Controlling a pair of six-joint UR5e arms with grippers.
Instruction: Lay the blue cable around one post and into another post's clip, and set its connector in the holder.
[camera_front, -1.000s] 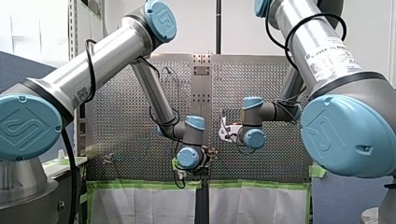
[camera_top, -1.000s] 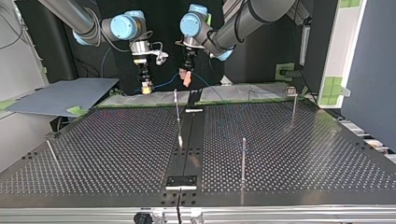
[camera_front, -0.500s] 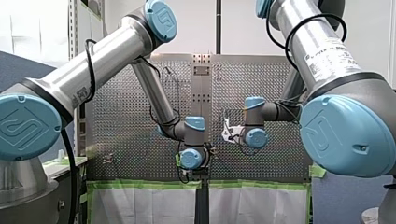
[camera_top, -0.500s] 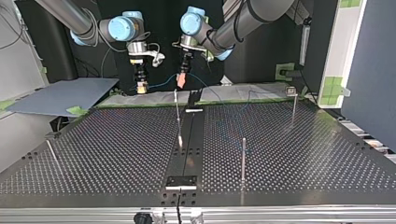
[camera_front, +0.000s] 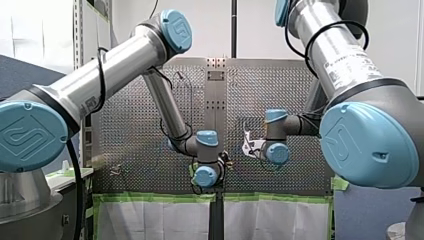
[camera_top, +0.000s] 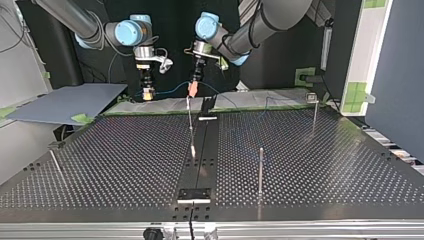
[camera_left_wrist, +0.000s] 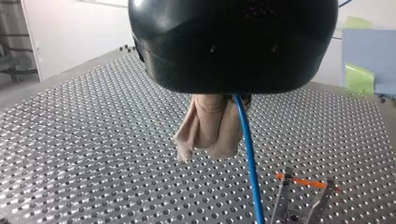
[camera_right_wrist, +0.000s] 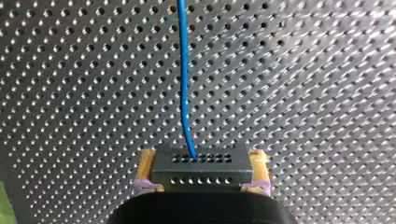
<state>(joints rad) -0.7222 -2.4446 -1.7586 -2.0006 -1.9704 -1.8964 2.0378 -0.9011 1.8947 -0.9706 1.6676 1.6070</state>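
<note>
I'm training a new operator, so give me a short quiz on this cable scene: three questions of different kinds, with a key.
1. True or false: my right hand holds the connector.
2. My left hand grips the blue cable with pads of which colour? A yellow, B beige, C green.
3. In the top view, which hand hangs nearer the middle post?
Key: 1 true; 2 B; 3 my left hand.

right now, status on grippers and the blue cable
Left gripper shut on blue cable. Right gripper shut on connector. Nothing seen blocking the posts.
</note>
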